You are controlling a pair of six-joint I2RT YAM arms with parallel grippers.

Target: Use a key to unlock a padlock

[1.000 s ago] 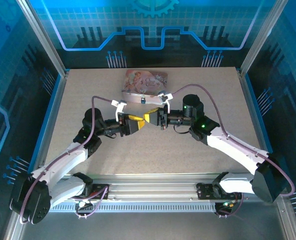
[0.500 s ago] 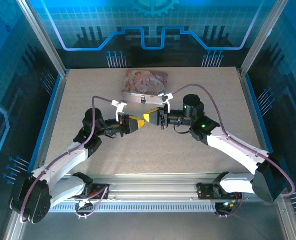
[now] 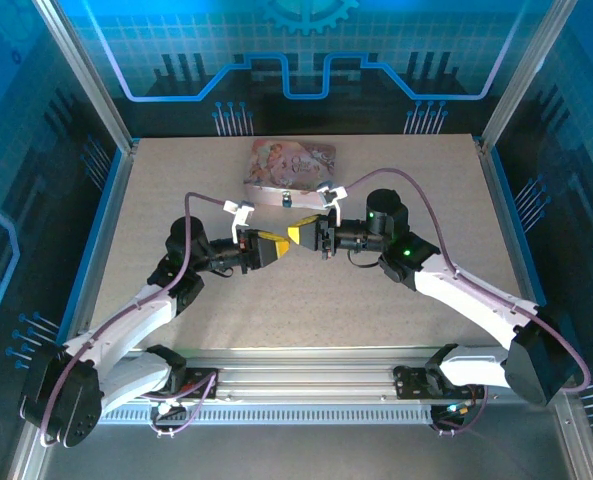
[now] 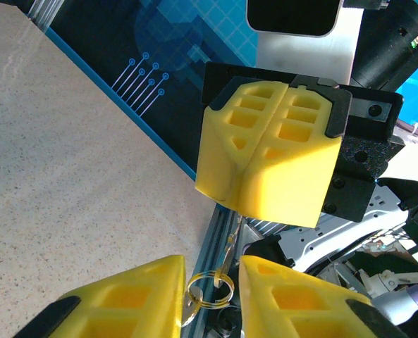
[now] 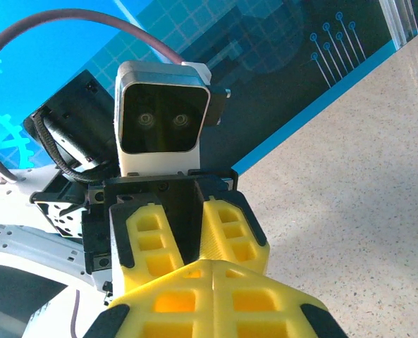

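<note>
The right gripper [image 4: 254, 184] pinches the key [image 4: 230, 243] in closed fingers, its ring [image 4: 210, 290] dangling between the parted fingers of the left gripper [image 4: 212, 273], the padlock [image 3: 287, 198] at the pink tin [image 3: 291, 160]'s front edge

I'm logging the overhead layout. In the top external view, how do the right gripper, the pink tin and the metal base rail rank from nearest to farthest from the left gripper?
Measured from the left gripper:
1. right gripper: almost tip to tip, just to its right, shut on the key.
2. pink tin: beyond both grippers, toward the table's far side.
3. metal base rail: at the near edge, between the arm bases.
</note>
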